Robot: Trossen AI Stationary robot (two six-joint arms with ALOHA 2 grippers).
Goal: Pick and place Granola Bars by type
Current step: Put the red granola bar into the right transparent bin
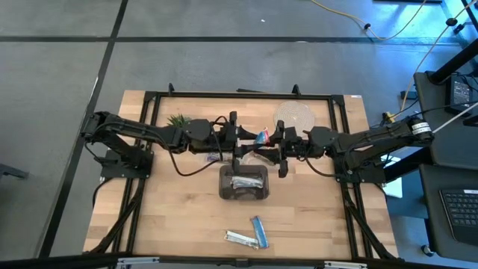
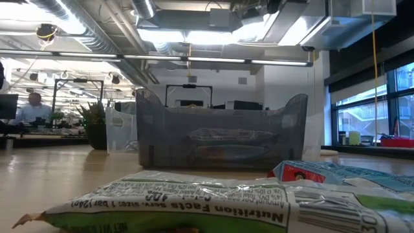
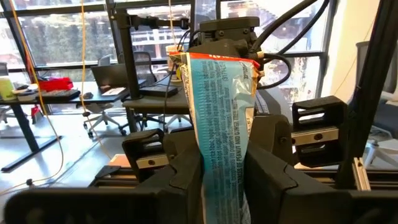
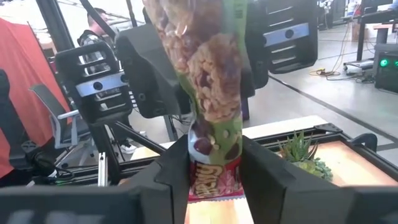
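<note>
Mid-air handover above the table's middle, just behind the clear bin (image 1: 243,183).

Left gripper (image 1: 240,139): fingers (image 3: 180,180) closed on one end of a granola bar (image 1: 261,137); in the left wrist view the blue-and-red printed wrapper (image 3: 221,124) stands straight up out of the jaws, clamped at its lower end.

Right gripper (image 1: 275,139): pointing at the left one, nearly nose to nose. Fingers (image 4: 177,180) closed around the lower end of the same bar; in the right wrist view the clear window with oat clusters (image 4: 208,74) rises from the jaws, red end pinched between the pads. Both pincers on the bar at once, as far as can be judged.

Key relation: bar's long axis stands upright, across the line joining the two grippers, both holding its lower part. Neither arm nearer; bar stands upright between them.

Outward: bin directly below and toward the front, silver-white bars (image 1: 245,181) lying in it, also visible through its wall in the low view (image 2: 220,139). Two more bars (image 1: 246,235) loose near the front edge, well apart from both arms. Potted plant (image 1: 178,119) behind the left arm, round coaster (image 1: 293,113) behind the right.

Judgement: one side must let go before the bar can travel; which one, cannot tell.
</note>
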